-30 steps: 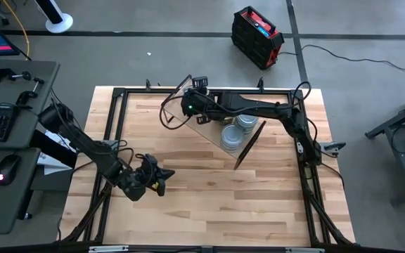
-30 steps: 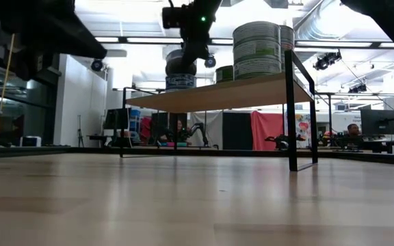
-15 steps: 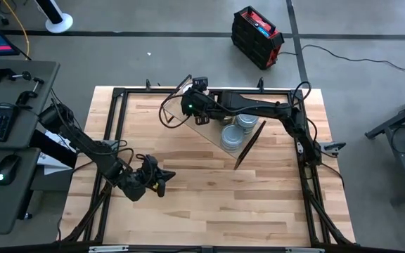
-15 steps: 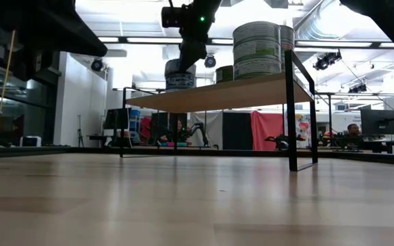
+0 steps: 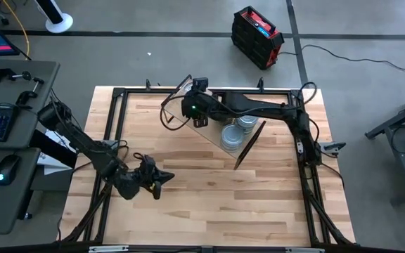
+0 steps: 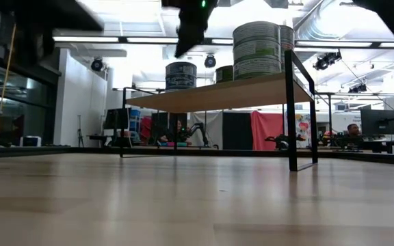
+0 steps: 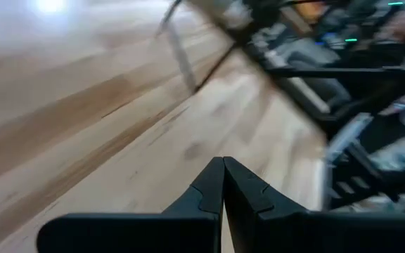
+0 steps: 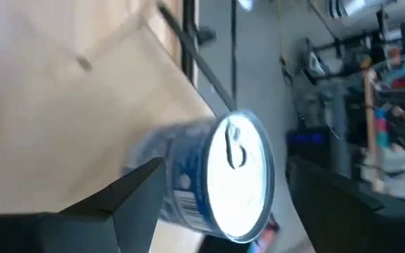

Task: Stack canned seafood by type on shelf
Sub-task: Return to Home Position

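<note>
End effector on my right arm (image 8: 225, 167) hangs with its two fingers (image 8: 129, 193) spread wide and nothing between them; it holds no tin. Directly beneath it, apart from both fingers, a blue-labelled tin (image 8: 220, 179) stands on the shelf (image 6: 217, 96), near the shelf end farthest from the arm's base. In the low view the end effector sits clear above that tin's lid. The tin is upright: its round axis runs vertical, with the silver lid and pull tab (image 8: 235, 151) facing up at the end effector. Being round and squat, it has no long side to line up with. Farther out along the shelf, back toward the arm's base, taller stacks of tins (image 6: 256, 49) stand close together. I judge these tins rigid and fairly light, with smooth walls that could slip. The best hold is across the curved side wall at mid-height, not by the lid rim. My left end effector (image 7: 223, 179) waits well apart from the shelf, well up over the bare desk (image 5: 209, 204), its fingers pressed together on nothing.
</note>
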`<action>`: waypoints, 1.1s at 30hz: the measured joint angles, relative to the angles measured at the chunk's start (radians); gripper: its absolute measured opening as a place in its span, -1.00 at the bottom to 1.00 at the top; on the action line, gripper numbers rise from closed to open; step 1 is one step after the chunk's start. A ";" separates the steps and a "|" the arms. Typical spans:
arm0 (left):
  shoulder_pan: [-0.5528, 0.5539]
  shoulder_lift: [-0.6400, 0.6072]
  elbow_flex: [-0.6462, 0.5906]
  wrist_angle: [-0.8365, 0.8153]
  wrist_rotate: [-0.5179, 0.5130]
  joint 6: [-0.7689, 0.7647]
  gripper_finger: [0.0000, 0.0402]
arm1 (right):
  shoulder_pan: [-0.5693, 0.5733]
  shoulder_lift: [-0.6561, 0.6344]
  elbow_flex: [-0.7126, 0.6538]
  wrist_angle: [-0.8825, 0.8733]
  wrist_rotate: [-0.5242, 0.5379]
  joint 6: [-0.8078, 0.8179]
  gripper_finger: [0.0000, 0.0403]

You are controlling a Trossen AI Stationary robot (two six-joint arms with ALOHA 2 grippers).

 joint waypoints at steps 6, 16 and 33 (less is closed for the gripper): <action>0.024 -0.128 0.002 0.168 0.001 0.407 -1.00 | 0.059 -0.099 0.002 -0.047 -0.220 0.303 0.21; 0.579 -0.259 0.002 0.160 0.697 0.891 -1.00 | 0.288 -0.247 -0.170 -0.277 -0.410 0.853 -0.90; 0.535 -0.749 -0.521 0.410 0.624 0.687 -1.00 | 0.723 -0.634 -0.723 -0.097 -0.051 1.897 -1.00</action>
